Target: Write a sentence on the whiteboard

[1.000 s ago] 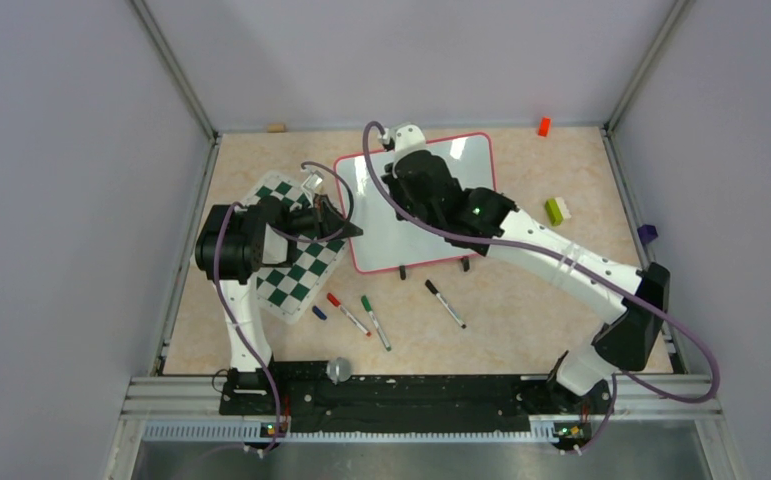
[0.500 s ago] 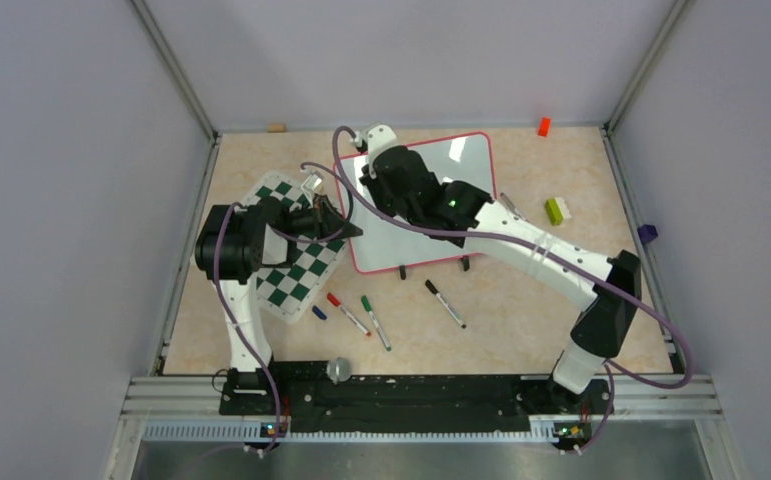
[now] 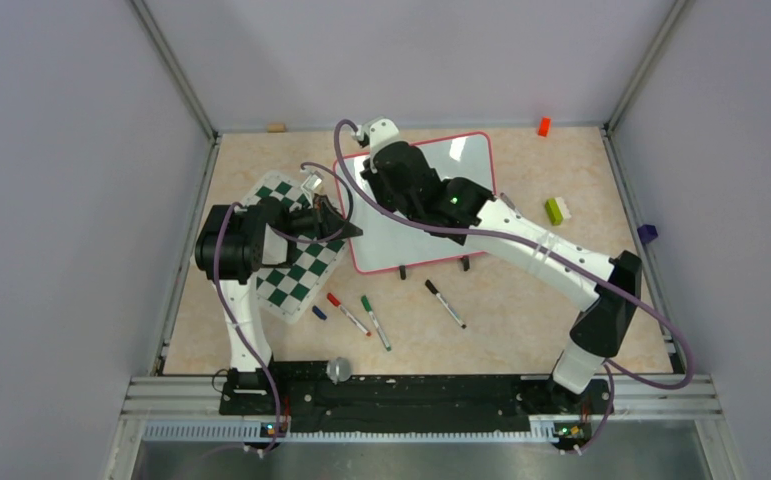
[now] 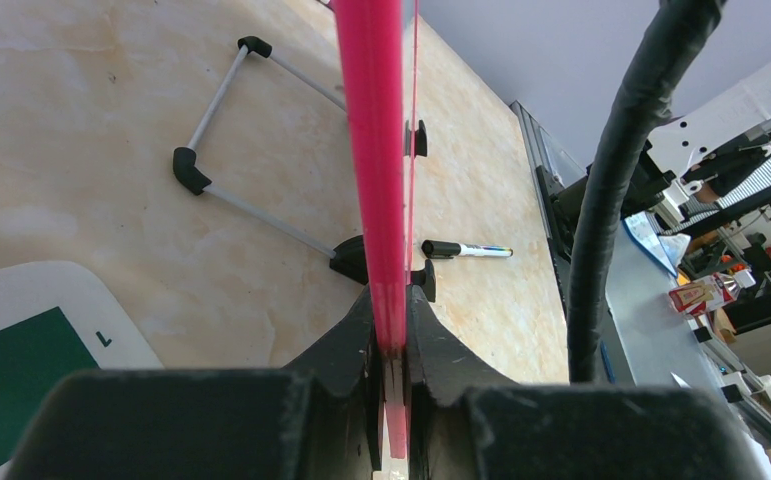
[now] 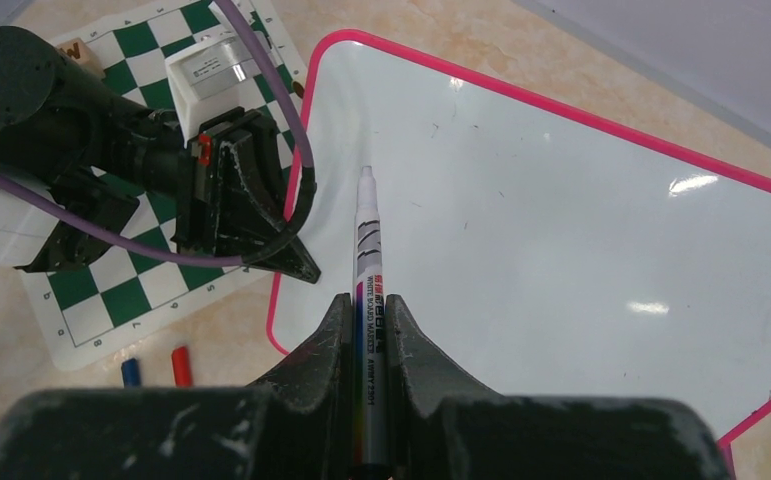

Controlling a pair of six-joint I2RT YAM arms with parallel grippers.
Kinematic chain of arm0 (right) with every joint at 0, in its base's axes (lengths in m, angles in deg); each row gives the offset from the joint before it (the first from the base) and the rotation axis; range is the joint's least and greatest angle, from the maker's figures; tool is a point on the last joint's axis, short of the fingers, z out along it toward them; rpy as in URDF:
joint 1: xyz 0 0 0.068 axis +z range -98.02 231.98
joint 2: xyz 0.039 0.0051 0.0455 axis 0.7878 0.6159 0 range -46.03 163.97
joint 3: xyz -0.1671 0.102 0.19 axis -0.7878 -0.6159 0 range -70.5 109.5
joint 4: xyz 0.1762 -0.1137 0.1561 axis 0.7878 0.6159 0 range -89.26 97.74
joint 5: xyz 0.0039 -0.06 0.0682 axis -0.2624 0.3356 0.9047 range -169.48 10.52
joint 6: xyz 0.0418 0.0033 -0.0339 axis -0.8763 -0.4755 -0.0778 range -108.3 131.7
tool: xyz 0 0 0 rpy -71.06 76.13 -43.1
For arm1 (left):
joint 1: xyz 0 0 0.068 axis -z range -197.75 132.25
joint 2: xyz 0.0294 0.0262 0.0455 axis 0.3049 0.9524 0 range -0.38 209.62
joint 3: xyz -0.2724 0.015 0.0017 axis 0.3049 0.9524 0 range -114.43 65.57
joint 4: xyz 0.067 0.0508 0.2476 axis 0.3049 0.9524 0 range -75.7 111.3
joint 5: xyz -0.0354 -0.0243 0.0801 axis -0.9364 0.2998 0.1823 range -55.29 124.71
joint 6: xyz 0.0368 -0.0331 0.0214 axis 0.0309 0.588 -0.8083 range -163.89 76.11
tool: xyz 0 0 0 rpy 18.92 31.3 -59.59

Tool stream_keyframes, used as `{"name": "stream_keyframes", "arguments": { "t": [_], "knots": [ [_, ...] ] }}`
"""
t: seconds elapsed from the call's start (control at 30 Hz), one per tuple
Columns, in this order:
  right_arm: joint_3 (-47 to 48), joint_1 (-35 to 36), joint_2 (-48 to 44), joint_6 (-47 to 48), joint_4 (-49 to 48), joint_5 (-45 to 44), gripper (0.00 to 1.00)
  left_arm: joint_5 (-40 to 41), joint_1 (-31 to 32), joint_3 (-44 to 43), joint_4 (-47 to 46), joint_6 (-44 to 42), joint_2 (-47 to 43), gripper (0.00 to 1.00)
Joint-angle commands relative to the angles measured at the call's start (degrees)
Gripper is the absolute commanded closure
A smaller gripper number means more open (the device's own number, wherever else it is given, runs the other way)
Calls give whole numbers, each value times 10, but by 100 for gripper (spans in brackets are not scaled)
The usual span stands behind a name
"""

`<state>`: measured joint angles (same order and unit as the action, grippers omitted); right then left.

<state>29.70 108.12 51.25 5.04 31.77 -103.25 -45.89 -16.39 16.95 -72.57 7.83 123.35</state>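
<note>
**Item: whiteboard** [image 3: 401, 240], pink-framed, at the far middle of the table. Face up, and no writing shows on the visible part.

**Hazards (judged):**
- The board may pivot or skid under pen pressure. Its only restraint is the left gripper [image 4: 391, 320], pinched shut on the thin frame of the left short edge, and it seems to sit on a wire stand [image 4: 251, 200].
- The whiteboard marker [image 5: 368, 260] could tilt or slide in its grip.
- The nib hovers near the far-left corner, so a first stroke could run onto the frame.
- The right forearm crosses the face and could smear ink.

**Orientation:** the long axis runs left to right across the table, with the right end skewed slightly farther away. The clip edge faces the near edge.

**Right gripper** [image 5: 369, 320]: pressed on the marker barrel, nib pointing away.

**Adjacent:** chessboard mat [image 3: 301, 270] on the left; loose markers nearer the arms.
</note>
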Motion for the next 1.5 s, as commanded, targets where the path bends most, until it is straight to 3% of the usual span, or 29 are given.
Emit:
{"name": "stream_keyframes", "arguments": {
  "t": [0.0, 0.77, 1.03, 1.23, 1.47],
  "knots": [
    [2, 6, -10, -11, -5, -8, 100, 4, -7, 8, -59, -38, -4, 100],
    [60, 16, 47, 47, -11, 0, 100, 4, -7, 10, -59, -41, -5, 100],
    [107, 16, 86, 49, 2, -43, 100, 2, -7, 17, -59, -48, -14, 100],
    [114, 15, 95, 45, 2, -44, 100, -2, -5, 25, -58, -59, -25, 88],
    [107, 11, 92, 36, 2, -38, 100, -6, -3, 25, -58, -60, -26, 53]
  ]
}}
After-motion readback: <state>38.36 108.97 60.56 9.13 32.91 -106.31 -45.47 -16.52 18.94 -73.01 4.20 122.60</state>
